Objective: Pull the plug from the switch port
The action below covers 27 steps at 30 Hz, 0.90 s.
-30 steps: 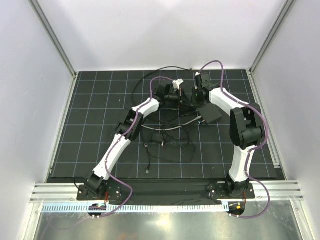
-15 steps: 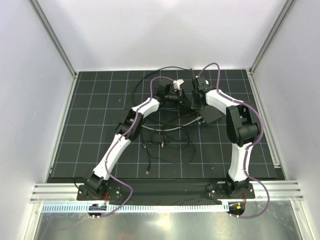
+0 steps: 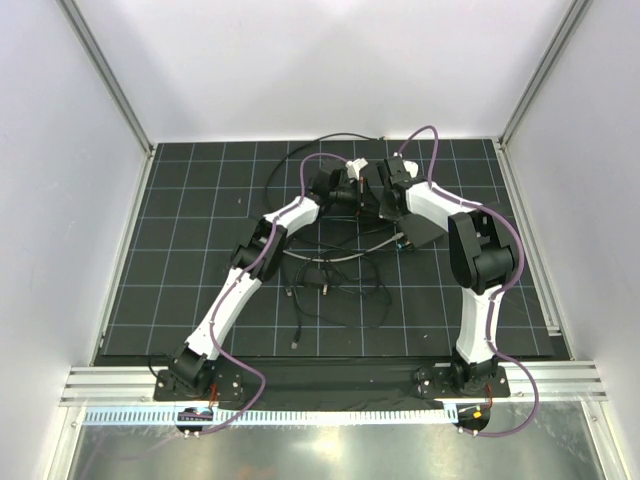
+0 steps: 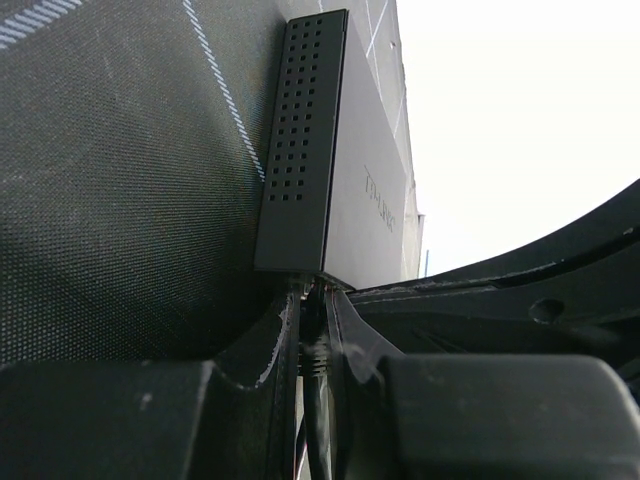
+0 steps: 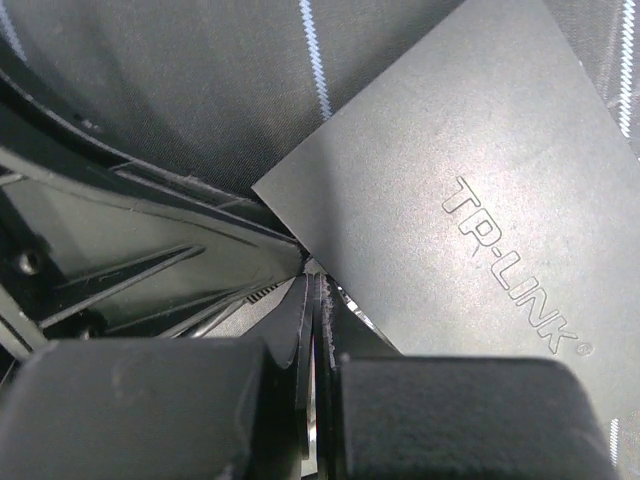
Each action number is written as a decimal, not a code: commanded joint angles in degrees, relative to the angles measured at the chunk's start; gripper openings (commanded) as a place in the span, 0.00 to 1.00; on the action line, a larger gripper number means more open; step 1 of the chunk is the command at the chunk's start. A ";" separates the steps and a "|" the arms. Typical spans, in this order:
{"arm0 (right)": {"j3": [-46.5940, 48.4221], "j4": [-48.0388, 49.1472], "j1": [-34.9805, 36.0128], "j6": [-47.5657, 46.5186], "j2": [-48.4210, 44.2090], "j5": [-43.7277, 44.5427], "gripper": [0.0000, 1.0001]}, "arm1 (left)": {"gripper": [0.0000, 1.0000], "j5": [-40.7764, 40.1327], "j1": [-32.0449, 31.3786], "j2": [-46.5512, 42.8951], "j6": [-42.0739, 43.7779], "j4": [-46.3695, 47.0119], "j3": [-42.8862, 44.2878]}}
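The switch (image 3: 424, 228) is a flat matte-black TP-LINK box on the black gridded mat. In the left wrist view its vented side (image 4: 300, 140) faces me. My left gripper (image 4: 312, 296) is shut on the black plug (image 4: 316, 335), which sits in a port at the switch's near corner; the port itself is hidden. In the top view the left gripper (image 3: 356, 190) is just left of the switch. My right gripper (image 5: 318, 286) is shut, with its tips against the switch's edge (image 5: 470, 200). It is close beside the left gripper in the top view (image 3: 386, 198).
Loose thin black cables (image 3: 335, 285) and a small black block (image 3: 318, 281) lie mid-mat in front of the arms. A black cable (image 3: 330, 140) loops at the back. White walls with metal posts (image 3: 105, 75) enclose the mat.
My right arm has swung left, bringing its gripper closer to the left gripper at the switch's corner. The left arm and the switch have stayed put.
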 commanded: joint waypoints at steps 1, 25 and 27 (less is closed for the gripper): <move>-2.29 4.41 -3.51 0.66 -0.38 13.92 0.01 | 0.00 3.64 0.24 -0.52 2.86 -5.22 -4.19; -22.42 35.96 -5.71 -2.85 -15.32 -12.19 0.02 | 0.00 -12.87 2.96 -21.07 16.84 -9.96 -12.55; -24.79 37.81 -5.71 -2.85 -16.73 -11.05 0.02 | 0.00 -13.93 3.58 -24.41 17.28 -10.05 -12.81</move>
